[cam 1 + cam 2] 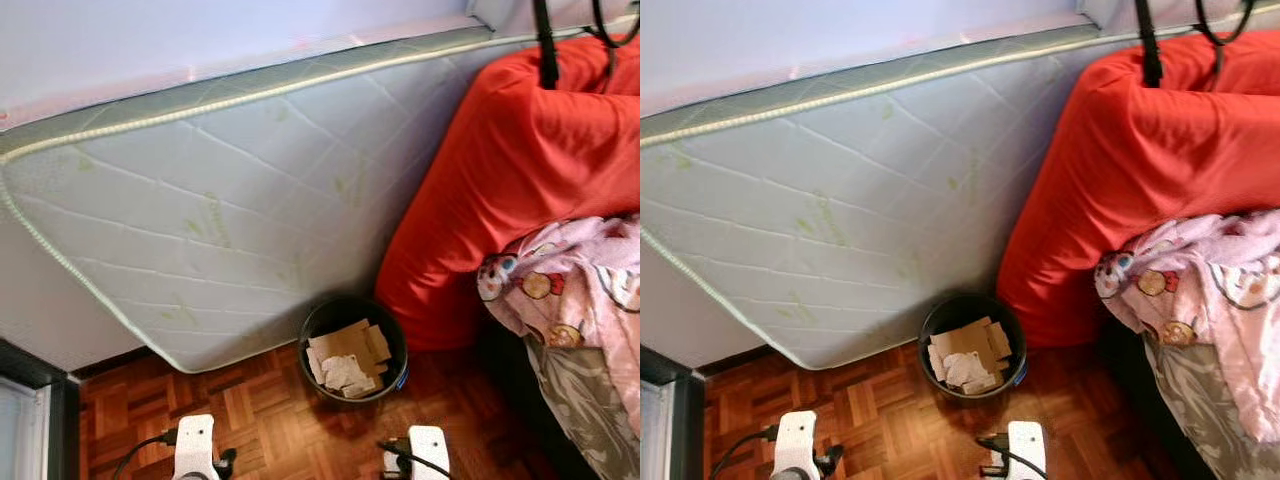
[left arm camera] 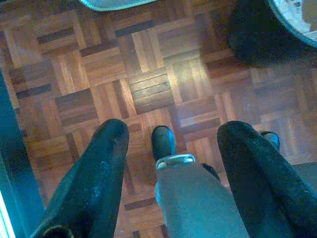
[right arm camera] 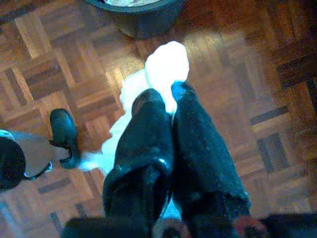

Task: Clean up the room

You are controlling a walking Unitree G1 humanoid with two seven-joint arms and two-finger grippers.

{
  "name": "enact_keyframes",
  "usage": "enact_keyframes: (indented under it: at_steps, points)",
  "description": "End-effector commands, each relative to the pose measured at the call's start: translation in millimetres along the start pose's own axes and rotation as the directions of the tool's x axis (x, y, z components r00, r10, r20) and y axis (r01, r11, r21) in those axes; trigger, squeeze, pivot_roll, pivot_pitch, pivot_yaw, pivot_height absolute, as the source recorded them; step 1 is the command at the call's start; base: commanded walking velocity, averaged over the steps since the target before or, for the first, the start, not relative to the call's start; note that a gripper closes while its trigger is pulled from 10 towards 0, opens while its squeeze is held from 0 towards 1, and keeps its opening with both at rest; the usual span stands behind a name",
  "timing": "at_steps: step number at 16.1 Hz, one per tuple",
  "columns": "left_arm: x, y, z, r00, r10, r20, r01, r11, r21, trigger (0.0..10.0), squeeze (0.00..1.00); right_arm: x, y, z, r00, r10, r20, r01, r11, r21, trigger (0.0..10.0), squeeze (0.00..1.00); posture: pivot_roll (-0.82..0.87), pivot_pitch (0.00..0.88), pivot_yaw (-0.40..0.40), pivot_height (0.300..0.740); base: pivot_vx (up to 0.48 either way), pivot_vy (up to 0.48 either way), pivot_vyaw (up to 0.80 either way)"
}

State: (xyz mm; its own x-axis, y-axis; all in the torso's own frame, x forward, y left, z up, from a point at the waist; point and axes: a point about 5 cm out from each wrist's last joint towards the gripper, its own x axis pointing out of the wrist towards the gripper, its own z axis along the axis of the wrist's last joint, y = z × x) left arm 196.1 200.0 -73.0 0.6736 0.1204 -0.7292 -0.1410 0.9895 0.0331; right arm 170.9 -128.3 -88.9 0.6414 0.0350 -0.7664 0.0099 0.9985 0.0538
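Note:
A black waste bin (image 1: 345, 303) stands on the parquet floor at the foot of the leaning mattress, with cardboard pieces and crumpled paper (image 1: 348, 358) inside. My right gripper (image 3: 166, 96) is shut on a white crumpled wad of paper (image 3: 167, 63), held low above the floor, a little short of the bin (image 3: 143, 20). My left gripper (image 2: 176, 128) hangs open over bare parquet with nothing between its fingers; the bin's dark wall (image 2: 262, 39) lies off to one side of it. Both wrists (image 1: 195, 445) (image 1: 428, 450) show at the lower edge of the eye views.
A white quilted mattress (image 1: 230, 200) leans against the wall behind the bin. A large red cushion (image 1: 520, 170) stands to the right, and a pink printed blanket (image 1: 580, 280) hangs over a bed's edge. A dark frame (image 1: 40, 400) borders the floor on the left.

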Motion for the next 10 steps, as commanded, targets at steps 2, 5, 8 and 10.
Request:
enact_keyframes:
  at_steps: [2,5,8,10]
  points:
    - [-2.2,5.1,-9,0.999,0.023,-0.029,-0.023,1.000,-0.005,10.0,0.00,-4.6,-9.0,-14,0.999,-0.006,-0.035,0.007,1.000,0.029,10.0,0.00,-0.07,0.155,0.003,0.740,0.000,0.000,0.00]
    - [-2.2,5.2,-9,0.999,0.023,-0.029,-0.023,1.000,-0.004,10.0,0.00,-4.8,-10.1,-14,0.999,-0.006,-0.034,0.007,1.000,0.031,10.0,0.00,-0.07,0.155,0.002,0.740,0.000,0.000,0.00]
    - [-2.3,5.0,-9,0.999,0.023,-0.029,-0.023,1.000,-0.003,10.0,0.00,-4.1,-10.7,-10,1.000,-0.008,-0.004,0.008,0.999,0.040,10.0,0.00,-0.07,0.155,0.002,0.740,0.000,0.000,0.00]
    - [-2.3,5.1,-9,0.999,0.023,-0.029,-0.023,1.000,-0.003,10.0,0.00,-2.7,-9.2,-3,0.999,-0.005,0.035,0.004,0.999,0.051,10.0,0.00,-0.07,0.155,0.002,0.740,0.000,0.000,0.00]
